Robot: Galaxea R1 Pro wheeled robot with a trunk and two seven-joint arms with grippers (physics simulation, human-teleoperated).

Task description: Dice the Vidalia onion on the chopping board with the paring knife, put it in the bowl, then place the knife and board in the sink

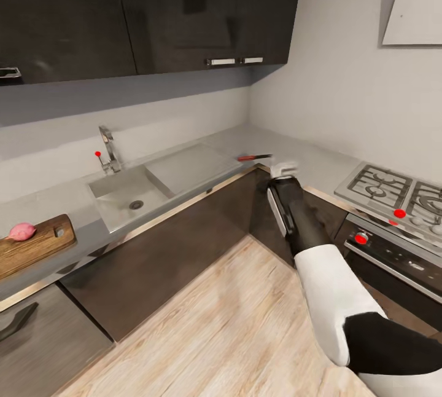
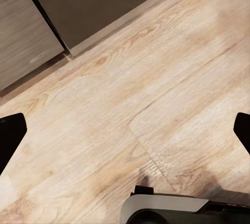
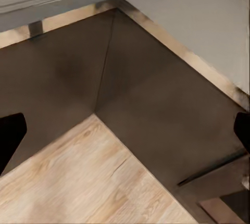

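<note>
Board, far left on counter, w/ pink onion atop. Sink mid. Knife in corner, right at drainboard's end. Right gripper near it; fingers look apart, nothing held. We'd close on the red handle, blade away.

At the lower left of the frame, the chopping board lies on the grey desk, and a pink onion sits on the board's left end. To its right, the sink stands empty, its tap behind it. Past the drainboard, at centre, the paring knife with a red handle lies on the desk corner. The right arm reaches toward it from the lower right, beside the stove.
</note>
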